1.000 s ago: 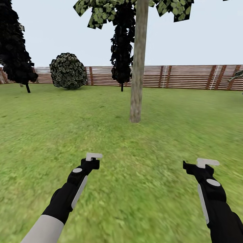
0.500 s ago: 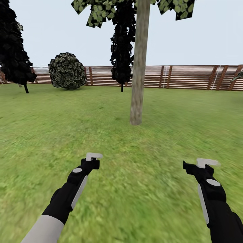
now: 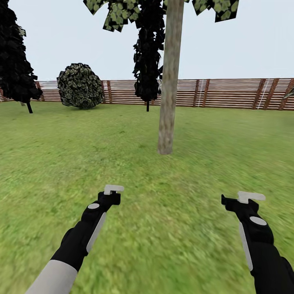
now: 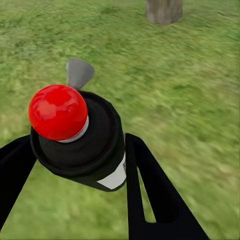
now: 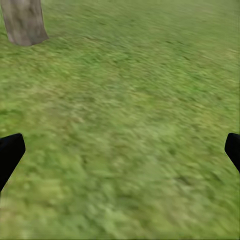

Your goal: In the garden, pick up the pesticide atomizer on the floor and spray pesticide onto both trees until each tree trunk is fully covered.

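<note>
Open green grass lawn (image 3: 163,228) lies ahead of both arms with lots of room. The only thing standing in the way is the thick grey-brown tree trunk (image 3: 168,81), straight ahead, well apart.

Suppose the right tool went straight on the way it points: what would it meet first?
Probably the grass floor: the right tool, open and empty, looks down at lawn. The tree trunk stands off to one side of that line, though depth is unclear.

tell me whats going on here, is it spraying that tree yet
Not yet. The left gripper is shut on the pesticide atomizer, a dark bottle with a red cap. The right gripper is open and holds nothing. The tree trunk stands ahead on the grass lawn, apart from both arms.
</note>
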Controlling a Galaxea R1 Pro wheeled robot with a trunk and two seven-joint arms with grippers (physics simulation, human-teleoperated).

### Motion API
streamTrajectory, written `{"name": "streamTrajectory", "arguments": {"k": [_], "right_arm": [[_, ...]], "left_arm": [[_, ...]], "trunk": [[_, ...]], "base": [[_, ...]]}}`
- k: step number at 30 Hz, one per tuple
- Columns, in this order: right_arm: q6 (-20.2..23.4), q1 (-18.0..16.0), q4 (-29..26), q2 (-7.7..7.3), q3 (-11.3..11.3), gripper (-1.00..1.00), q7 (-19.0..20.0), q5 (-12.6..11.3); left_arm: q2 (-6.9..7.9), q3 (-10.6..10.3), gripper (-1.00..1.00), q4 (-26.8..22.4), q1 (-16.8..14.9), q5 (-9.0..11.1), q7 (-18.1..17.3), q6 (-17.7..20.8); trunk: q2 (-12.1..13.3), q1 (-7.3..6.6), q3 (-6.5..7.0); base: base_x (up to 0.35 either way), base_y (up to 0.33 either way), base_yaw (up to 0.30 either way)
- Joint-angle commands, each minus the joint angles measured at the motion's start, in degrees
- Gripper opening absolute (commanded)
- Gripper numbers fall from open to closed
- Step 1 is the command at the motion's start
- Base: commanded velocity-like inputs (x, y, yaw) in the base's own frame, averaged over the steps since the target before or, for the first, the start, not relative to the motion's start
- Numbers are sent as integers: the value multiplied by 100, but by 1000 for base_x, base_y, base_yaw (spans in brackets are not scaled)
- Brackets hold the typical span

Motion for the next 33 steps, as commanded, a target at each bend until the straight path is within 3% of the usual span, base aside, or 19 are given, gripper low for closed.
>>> {"name": "streamTrajectory", "arguments": {"k": [1,33], "right_arm": [[0,0,-1,-1,0,100,0,0],[40,0,-3,6,0,100,-2,0]], "left_arm": [[0,0,-100,0,0,-2,1,0],[0,-4,-100,0,0,-2,1,0]], "trunk": [[0,0,0],[0,0,0]], "base": [[337,-5,0],[313,-149,0]]}}
